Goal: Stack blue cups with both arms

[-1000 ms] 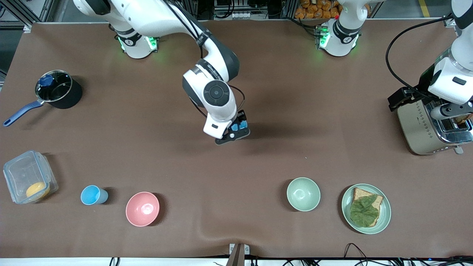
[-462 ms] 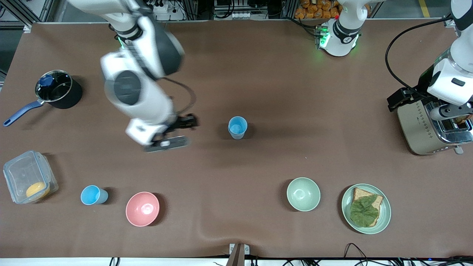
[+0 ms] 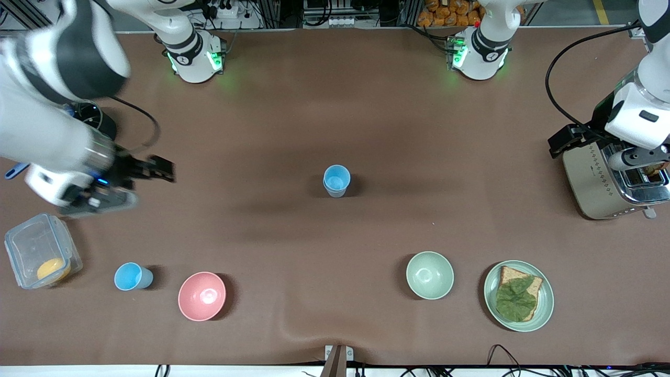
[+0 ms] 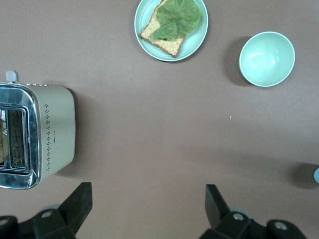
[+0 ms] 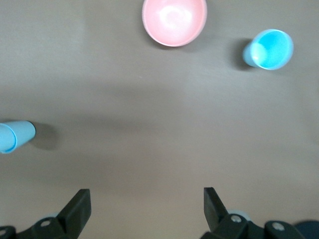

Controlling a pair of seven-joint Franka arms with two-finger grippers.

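Note:
Two blue cups [image 3: 336,180] stand nested upright at the table's middle; they show at the edge of the right wrist view [image 5: 15,135]. A single blue cup [image 3: 133,276] stands near the front camera toward the right arm's end, beside the pink bowl [image 3: 202,296]; it also shows in the right wrist view [image 5: 269,48]. My right gripper [image 3: 99,201] is open and empty, up over the table between the pot and the clear box; its jaws [image 5: 145,209] stand wide apart. My left gripper [image 3: 636,157] waits open and empty beside the toaster [image 3: 602,180], jaws [image 4: 147,204] wide.
A pale green bowl [image 3: 430,275] and a green plate [image 3: 544,309] with toast and a leaf sit near the front camera toward the left arm's end. A black pot [image 3: 97,125] and a clear box [image 3: 39,256] holding an orange thing sit toward the right arm's end.
My right gripper let go of the blue cup at the table's middle, leaving it nested there, and swung away toward the right arm's end of the table. The left arm has not moved.

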